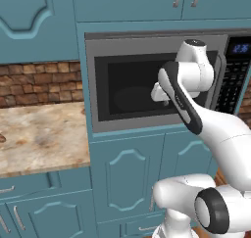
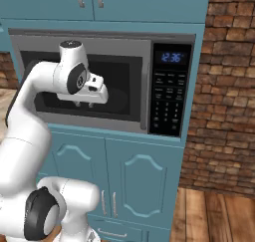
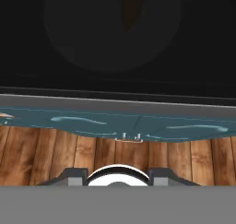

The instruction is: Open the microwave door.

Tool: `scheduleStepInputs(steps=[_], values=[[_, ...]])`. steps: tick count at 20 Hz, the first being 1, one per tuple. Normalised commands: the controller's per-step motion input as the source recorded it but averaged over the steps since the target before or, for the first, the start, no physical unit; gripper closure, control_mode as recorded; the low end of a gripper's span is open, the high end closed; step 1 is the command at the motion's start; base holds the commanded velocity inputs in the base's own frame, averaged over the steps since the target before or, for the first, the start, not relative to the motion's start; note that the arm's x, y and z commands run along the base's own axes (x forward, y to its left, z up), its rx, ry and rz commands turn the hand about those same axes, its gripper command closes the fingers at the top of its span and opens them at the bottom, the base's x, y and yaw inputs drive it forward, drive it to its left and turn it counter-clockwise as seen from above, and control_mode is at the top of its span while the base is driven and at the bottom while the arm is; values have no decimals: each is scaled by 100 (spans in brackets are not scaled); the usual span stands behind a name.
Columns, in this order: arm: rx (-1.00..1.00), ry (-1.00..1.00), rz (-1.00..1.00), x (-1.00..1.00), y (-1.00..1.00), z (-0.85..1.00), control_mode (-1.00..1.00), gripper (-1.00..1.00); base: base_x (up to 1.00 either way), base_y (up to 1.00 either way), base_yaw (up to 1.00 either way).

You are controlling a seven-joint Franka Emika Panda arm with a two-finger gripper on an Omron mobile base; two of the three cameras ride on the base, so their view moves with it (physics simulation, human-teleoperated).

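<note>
Hanging in front of the door (image 2: 82, 84), the gripper (image 2: 83, 104) points down, its two short fingers (image 2: 77, 103) showing just under the white hand. How far they are spread cannot be told; the stubs look slightly apart in the right base view, and they hold nothing. In the hand view the finger bases (image 3: 76, 176) sit at the bottom edge on either side, with the dark window (image 3: 115, 38) above them and the door's grey lower rim (image 3: 115, 102) crossing below it.

The door lies shut, flush in the microwave (image 1: 157, 83), which is built into the teal cabinets (image 1: 137, 178). The hand is before the window's right half, level with its lower part, and whether it touches the glass cannot be told. The handle (image 1: 221, 80), a curved grey bar at the door's right edge, stands to the right of the hand, and the keypad (image 2: 169, 94) with its blue display (image 2: 171, 57) lies beyond that.

The arm (image 1: 193, 109) rises from below the microwave, bends at the elbow before the door, and turns the wrist so the hand faces the floor (image 3: 69, 156).
</note>
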Motion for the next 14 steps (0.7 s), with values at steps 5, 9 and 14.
scheduleStepInputs(steps=[5,9,14], values=[[0,-19,0,-48,-5,0,-100,-100,0,0,0],[0,-63,0,-100,-35,0,-100,-100,0,0,0],[0,-69,0,-100,-77,0,-100,-100,0,0,0]])
